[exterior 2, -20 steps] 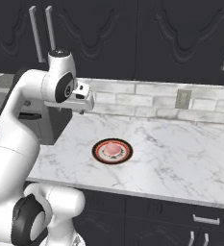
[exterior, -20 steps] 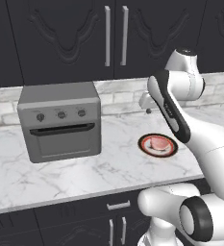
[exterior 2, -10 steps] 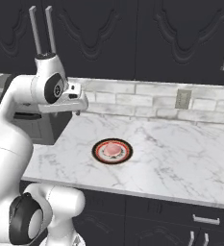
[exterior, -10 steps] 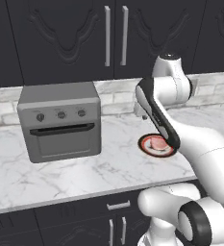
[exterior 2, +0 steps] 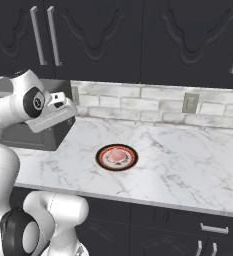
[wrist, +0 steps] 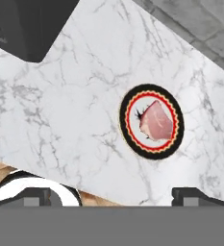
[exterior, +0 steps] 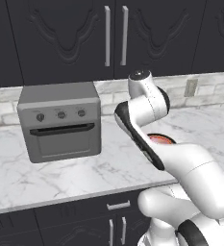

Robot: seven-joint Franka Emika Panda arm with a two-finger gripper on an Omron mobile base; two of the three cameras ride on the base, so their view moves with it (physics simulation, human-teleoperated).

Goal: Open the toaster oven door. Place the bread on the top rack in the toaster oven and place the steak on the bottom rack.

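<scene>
Arm high over the surface, toaster oven door not yet opened.

The toaster oven (exterior: pixel 60 122) sits at the left of the marble surface (exterior: pixel 51 175), its door (exterior: pixel 63 141) shut and the black bar handle (exterior: pixel 61 129) untouched. The steak (wrist: pixel 156 120) lies on the red-rimmed plate (wrist: pixel 152 150) well to the right of the oven; I cannot make out the bread. The jaws, seen in the hand view at the bottom edge, stand released and hold nothing. Judging from this, the opening step is in hand: next the arm should come down left to the handle, close on it and pull the door open.
</scene>
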